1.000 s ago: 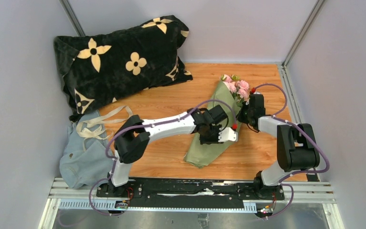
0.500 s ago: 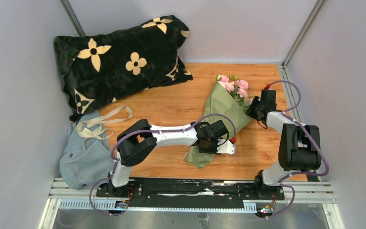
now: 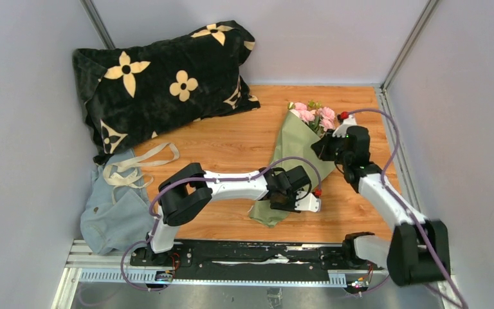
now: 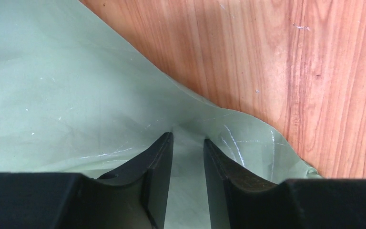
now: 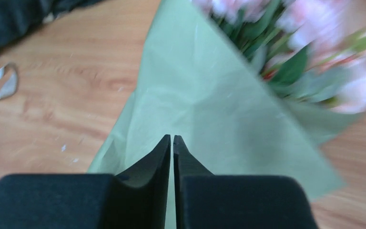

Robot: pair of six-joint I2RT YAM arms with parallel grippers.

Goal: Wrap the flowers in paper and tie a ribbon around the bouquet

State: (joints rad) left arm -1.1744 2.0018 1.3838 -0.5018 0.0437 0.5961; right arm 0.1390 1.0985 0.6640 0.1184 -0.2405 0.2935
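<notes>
The bouquet lies slantwise on the wooden table as a cone of olive-green paper [image 3: 296,145], with the pink flowers [image 3: 312,114] sticking out of its far end. My left gripper [image 3: 287,196] presses down on the cone's narrow near part. In the left wrist view this gripper [image 4: 188,138] is open, fingertips on the paper [image 4: 66,95], green sheet showing in the gap. My right gripper [image 3: 321,149] hovers over the cone's wide part just below the blooms. Its jaws [image 5: 172,137] are shut with nothing seen between them, the paper [image 5: 209,109] and blurred flowers [image 5: 314,52] beyond. The cream ribbon [image 3: 138,164] lies at the left.
A black pillow [image 3: 161,77] with tan flower prints leans at the back left. A pale blue-grey cloth [image 3: 112,212] lies at the front left under the ribbon. Grey walls close the table in on the sides and back.
The right gripper swung away from the flowers, then back over the cone's wide part, its jaws now together. The left gripper slid toward the narrow end and its jaws widened. The bouquet shifted slightly left.
</notes>
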